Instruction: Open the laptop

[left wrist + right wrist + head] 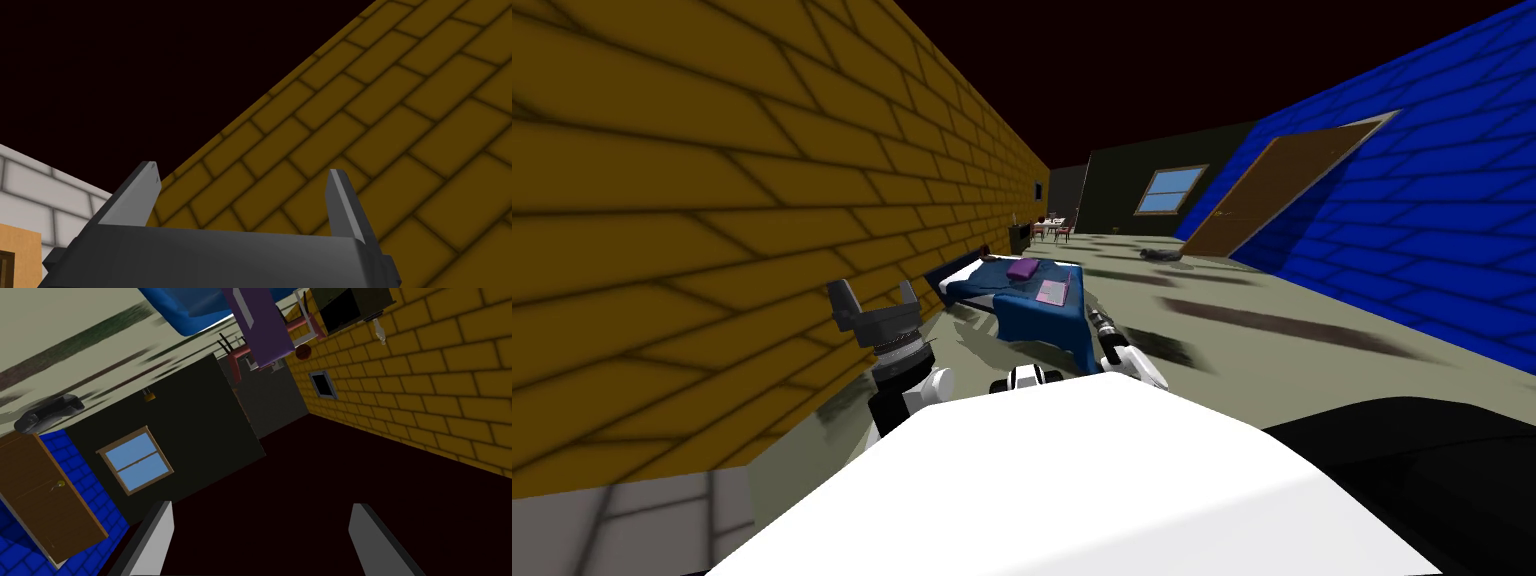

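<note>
Laptop [1053,291] sits far off on the blue bed [1032,322], looks thin, stiff and light, so lift its lid's front edge; left gripper [874,290] and right gripper [261,504] are spread, empty.

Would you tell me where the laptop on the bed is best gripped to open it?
Probably the lid's thin free edge, from the open floor side: the laptop lies flat near that edge of the blue bed. Which edge is hinged I cannot tell.
</note>
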Controlling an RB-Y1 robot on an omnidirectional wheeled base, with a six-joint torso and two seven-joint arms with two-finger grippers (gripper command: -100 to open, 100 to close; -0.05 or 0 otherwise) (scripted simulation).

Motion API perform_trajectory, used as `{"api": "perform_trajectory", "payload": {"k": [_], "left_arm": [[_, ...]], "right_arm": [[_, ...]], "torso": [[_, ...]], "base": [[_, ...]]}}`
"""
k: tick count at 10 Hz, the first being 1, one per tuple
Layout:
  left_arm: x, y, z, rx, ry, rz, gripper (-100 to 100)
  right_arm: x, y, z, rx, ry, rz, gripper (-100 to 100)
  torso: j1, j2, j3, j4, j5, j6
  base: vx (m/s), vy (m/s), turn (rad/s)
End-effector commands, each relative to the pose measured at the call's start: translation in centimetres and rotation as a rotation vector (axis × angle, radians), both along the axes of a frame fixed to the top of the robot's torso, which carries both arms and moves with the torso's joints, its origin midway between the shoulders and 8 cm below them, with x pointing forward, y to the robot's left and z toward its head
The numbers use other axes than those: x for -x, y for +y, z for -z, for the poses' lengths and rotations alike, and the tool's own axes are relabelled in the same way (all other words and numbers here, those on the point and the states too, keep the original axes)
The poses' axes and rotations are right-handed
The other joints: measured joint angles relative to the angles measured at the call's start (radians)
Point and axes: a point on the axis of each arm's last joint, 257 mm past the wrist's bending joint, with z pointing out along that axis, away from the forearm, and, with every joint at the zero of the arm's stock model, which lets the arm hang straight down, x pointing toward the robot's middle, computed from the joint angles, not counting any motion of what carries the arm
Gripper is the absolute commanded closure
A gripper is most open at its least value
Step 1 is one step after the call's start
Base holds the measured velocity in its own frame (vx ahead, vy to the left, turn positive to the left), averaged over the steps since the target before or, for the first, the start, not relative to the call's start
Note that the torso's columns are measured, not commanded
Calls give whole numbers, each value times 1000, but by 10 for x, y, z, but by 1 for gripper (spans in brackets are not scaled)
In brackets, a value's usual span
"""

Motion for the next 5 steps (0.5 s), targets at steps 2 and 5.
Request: {"api": "perform_trajectory", "payload": {"k": [2, 5], "left_arm": [[0, 0, 0, 0, 0, 0, 0], [0, 0, 0, 0, 0, 0, 0]], "right_arm": [[19, -32, 42, 66, 121, 93, -100], [33, -54, 66, 131, 205, 152, -100]], "torso": [[0, 0, 0, 0, 0, 1], [0, 0, 0, 0, 0, 0]], "base": [[1, -3, 118], [7, -9, 170]]}}
